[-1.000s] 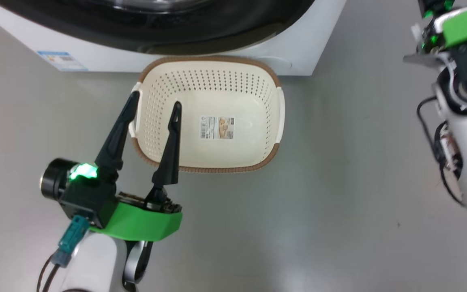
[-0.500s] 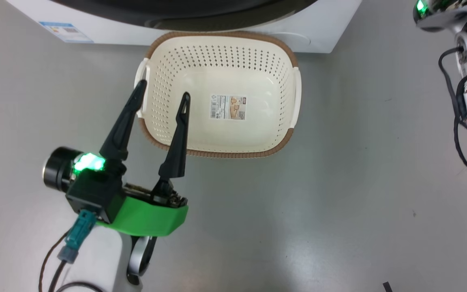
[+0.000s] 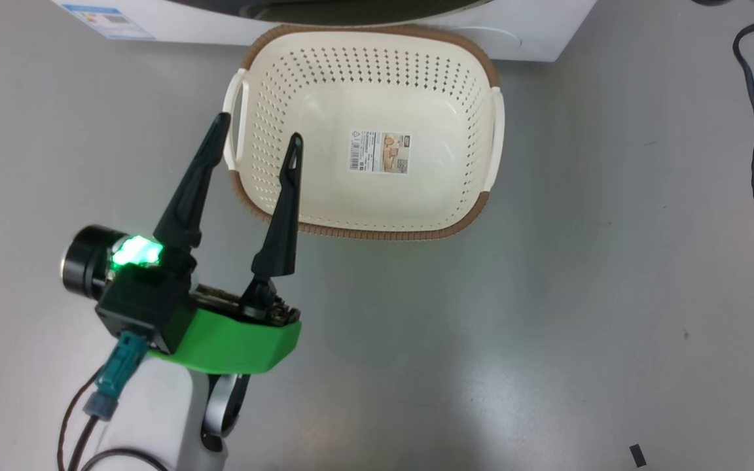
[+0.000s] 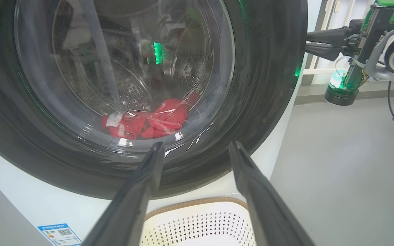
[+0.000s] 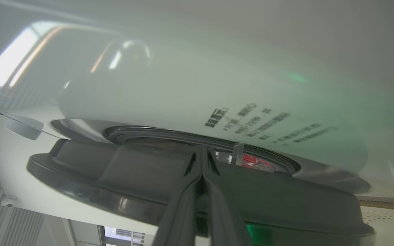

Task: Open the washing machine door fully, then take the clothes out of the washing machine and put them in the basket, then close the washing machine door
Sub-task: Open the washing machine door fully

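The left gripper (image 3: 258, 127) hovered with its two long dark fingers spread wide and empty, above the left side of the small cream-white perforated plastic basket (image 3: 364, 232). The basket stood on the grey floor (image 3: 547, 294) just before the white boxy front-loading washing machine (image 3: 534, 33). In the left wrist view, the bright red clothes with white trim (image 4: 156, 118) lay inside the drum, behind the large round door with its glossy black rim (image 4: 262, 85). The right gripper (image 5: 202, 152) had its fingers pressed together with nothing between them, and their tips reached the door's right edge (image 4: 308, 41). Whether the door was latched could not be told.
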